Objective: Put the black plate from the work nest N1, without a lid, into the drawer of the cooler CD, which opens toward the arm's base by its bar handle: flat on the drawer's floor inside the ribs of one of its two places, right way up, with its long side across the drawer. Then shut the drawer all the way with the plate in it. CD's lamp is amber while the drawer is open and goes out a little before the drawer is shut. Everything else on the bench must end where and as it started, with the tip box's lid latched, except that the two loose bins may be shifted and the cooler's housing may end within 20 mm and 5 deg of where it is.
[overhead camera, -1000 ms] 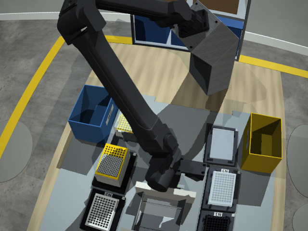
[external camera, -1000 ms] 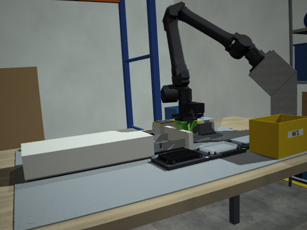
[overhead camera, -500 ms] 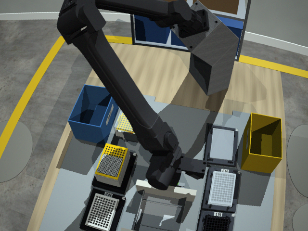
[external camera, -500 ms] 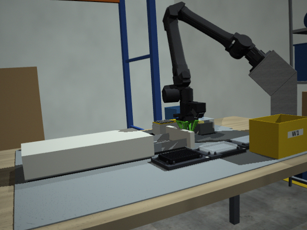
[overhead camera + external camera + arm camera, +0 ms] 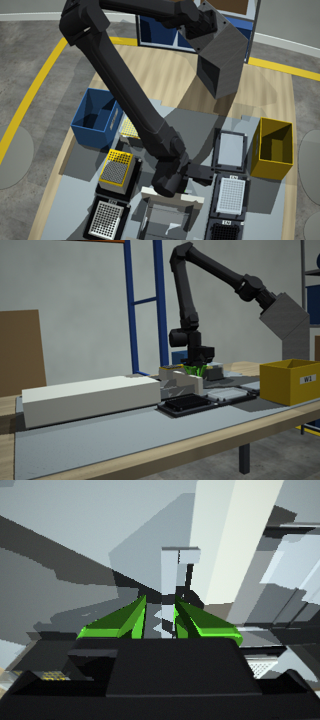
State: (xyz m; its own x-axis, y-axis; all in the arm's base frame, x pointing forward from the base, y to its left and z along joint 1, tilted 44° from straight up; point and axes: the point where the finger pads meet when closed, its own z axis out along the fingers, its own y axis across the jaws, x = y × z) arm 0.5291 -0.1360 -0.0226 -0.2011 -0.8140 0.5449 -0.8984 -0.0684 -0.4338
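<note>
The black plate point(image 5: 224, 231) point(image 5: 184, 400) sits without a lid in nest N1 point(image 5: 178, 414). The cooler's drawer point(image 5: 168, 220) point(image 5: 199, 386) point(image 5: 220, 555) stands open, with its pale front panel point(image 5: 192, 198) toward the arm's base; no plate shows in its visible part. The cooler's housing point(image 5: 90, 395) is behind it. My gripper point(image 5: 196, 372) point(image 5: 159, 599) points down just on the base side of the front panel, its fingers partly open. The bar handle point(image 5: 168, 572) runs through the gap between them in the wrist view; contact cannot be told. The lamp is not visible.
Nest N3's white plate point(image 5: 230, 195) point(image 5: 227, 394) and a clear lid point(image 5: 230, 149) lie on one side; the tip rack point(image 5: 116, 167), N2's plate point(image 5: 105, 219) and the tip box point(image 5: 130, 127) on the other. The blue bin point(image 5: 89, 135) and yellow bin point(image 5: 271, 169) point(image 5: 275, 385) stand outside.
</note>
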